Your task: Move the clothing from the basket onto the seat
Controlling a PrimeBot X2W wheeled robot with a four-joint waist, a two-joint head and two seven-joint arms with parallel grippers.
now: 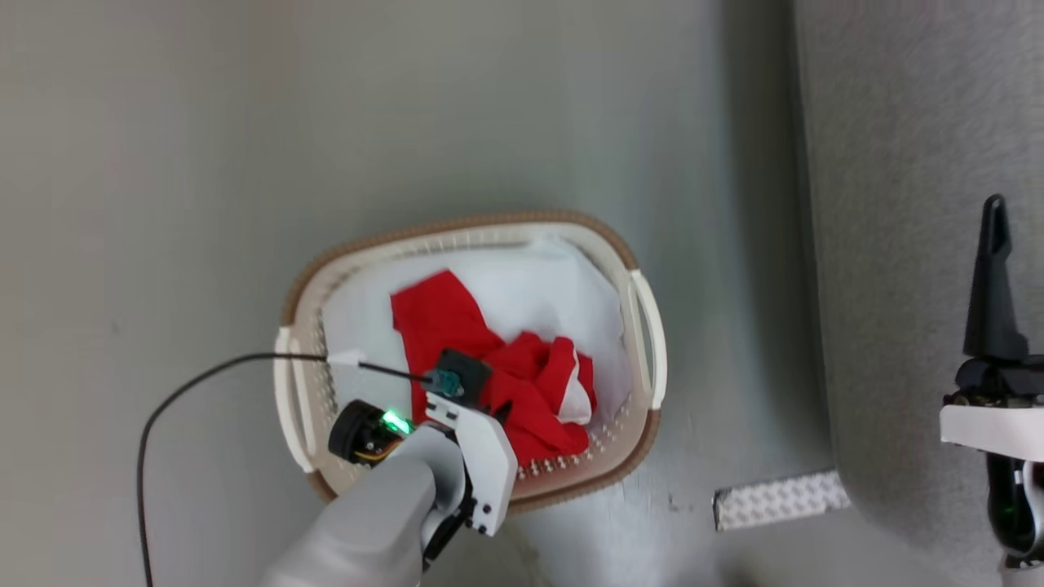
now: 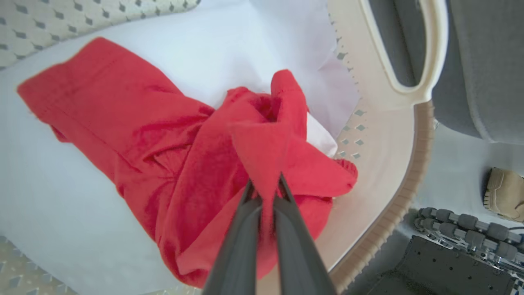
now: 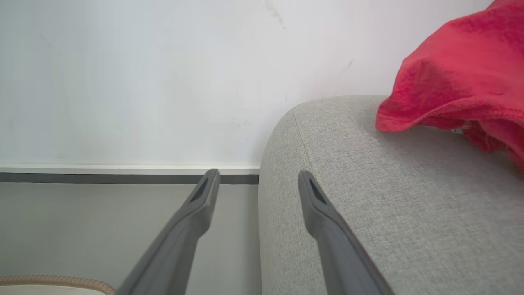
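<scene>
Since the left gripper (image 2: 265,190) is pinched shut on a fold of the clothing (image 2: 155,135), bunched just ahead of it inside the basket (image 2: 389,123), it should lift slowly until all trailing cloth hangs clear.

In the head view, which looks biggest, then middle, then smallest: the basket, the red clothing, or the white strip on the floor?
1. basket, biggest
2. red clothing, lying inside the basket
3. white strip, clearly smallest
</scene>
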